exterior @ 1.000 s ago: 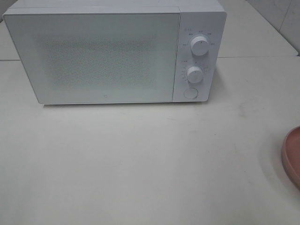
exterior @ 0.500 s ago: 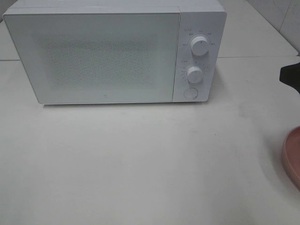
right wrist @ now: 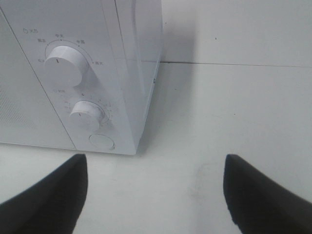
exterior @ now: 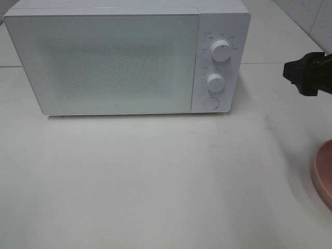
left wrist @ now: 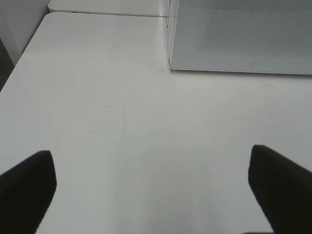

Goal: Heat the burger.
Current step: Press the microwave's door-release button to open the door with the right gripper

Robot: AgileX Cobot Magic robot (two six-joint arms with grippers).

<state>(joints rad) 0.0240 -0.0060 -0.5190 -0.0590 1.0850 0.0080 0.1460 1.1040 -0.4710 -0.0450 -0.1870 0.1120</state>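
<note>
A: While the white table [exterior: 155,181] carries the microwave [exterior: 104,62], what is the door status?
B: Shut. Pink plate [exterior: 324,174] lies at the table's right edge, well apart from it.
A: Pincers?
B: Right pincer [right wrist: 155,170]: spread, pinching nothing, off the end bearing the dials [right wrist: 63,63]. Left pincer [left wrist: 151,161]: spread, pinching nothing, above the table. Burger: position cannot be told.

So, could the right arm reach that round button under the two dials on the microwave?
Probably yes. The right arm hangs just off the control side of the microwave, jaws open and empty, and only bare table shows between it and the round button.
</note>
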